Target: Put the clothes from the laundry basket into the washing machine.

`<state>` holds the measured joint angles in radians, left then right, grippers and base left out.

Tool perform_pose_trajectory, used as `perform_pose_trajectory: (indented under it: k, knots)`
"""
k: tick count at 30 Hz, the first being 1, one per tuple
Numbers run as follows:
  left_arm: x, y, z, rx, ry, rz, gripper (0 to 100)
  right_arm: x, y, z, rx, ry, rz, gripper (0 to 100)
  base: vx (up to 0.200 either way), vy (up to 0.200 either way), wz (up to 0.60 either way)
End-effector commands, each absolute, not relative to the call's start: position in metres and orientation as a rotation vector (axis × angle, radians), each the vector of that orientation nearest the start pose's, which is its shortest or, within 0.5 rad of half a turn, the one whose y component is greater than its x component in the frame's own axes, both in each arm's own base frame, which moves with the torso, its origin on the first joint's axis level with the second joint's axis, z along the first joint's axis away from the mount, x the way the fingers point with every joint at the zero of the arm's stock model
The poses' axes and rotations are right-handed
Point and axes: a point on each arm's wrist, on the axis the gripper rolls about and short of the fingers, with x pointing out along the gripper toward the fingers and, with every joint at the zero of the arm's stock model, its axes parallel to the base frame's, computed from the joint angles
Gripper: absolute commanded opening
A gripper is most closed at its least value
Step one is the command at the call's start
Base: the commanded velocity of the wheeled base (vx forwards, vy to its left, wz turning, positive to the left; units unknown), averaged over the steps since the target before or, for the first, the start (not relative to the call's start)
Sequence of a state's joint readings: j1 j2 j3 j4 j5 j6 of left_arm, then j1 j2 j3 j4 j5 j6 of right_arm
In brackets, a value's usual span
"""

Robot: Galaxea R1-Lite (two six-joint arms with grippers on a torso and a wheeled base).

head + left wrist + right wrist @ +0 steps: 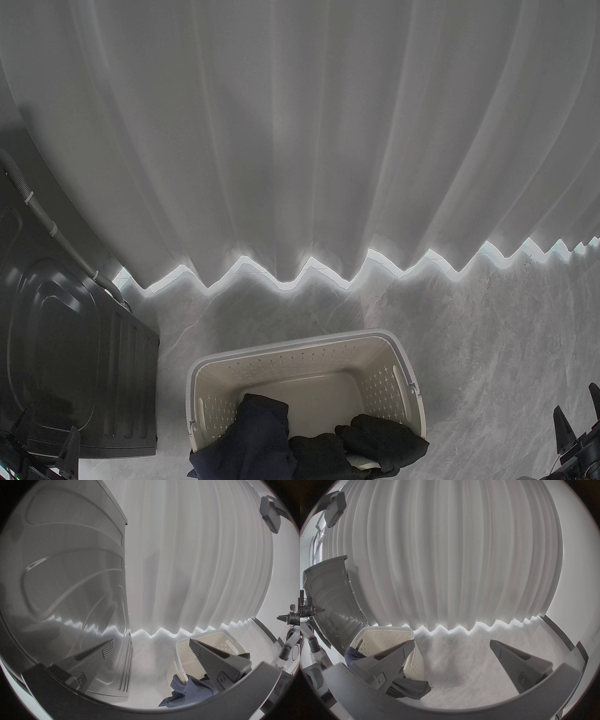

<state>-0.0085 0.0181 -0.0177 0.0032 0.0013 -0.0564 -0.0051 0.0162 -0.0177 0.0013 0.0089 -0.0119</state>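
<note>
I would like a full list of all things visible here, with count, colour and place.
laundry basket: one, cream, on the floor ahead.
navy garment: one, dark blue, over the basket's near rim.
black clothes: count unclear, black, in the basket beside it.
washing machine: one, dark grey, left of the basket.
curtain: one, white, behind the basket.
floor: one, grey, underneath.
left gripper: one, dark, open, by the machine.
right gripper: one, dark, open, right of the basket.

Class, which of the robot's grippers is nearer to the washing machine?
Left. The left gripper is close by the washing machine; the right gripper is far off, on the other side of the laundry basket.
</note>
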Motion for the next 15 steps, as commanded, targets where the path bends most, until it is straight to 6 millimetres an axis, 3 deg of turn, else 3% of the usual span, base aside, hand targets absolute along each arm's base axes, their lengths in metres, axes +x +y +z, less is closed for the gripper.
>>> perform_pose_trajectory:
  k: [1, 8, 15]
  knots:
    - [-0.0227, 0.0002, 0.0752, -0.057, 0.005, -0.008, 100, -0.0227, 0.0003, 0.0754, -0.012, 0.003, 0.005, 100, 0.200, 0.000, 0.00]
    - [-0.0227, 0.0002, 0.0752, -0.057, 0.005, -0.008, 100, -0.0227, 0.0003, 0.0754, -0.012, 0.003, 0.005, 100, 0.200, 0.000, 0.00]
    - [-0.0227, 0.0002, 0.0752, -0.057, 0.005, -0.006, 100, -0.0227, 0.0003, 0.0754, -0.012, 0.003, 0.005, 100, 0.000, 0.000, 0.00]
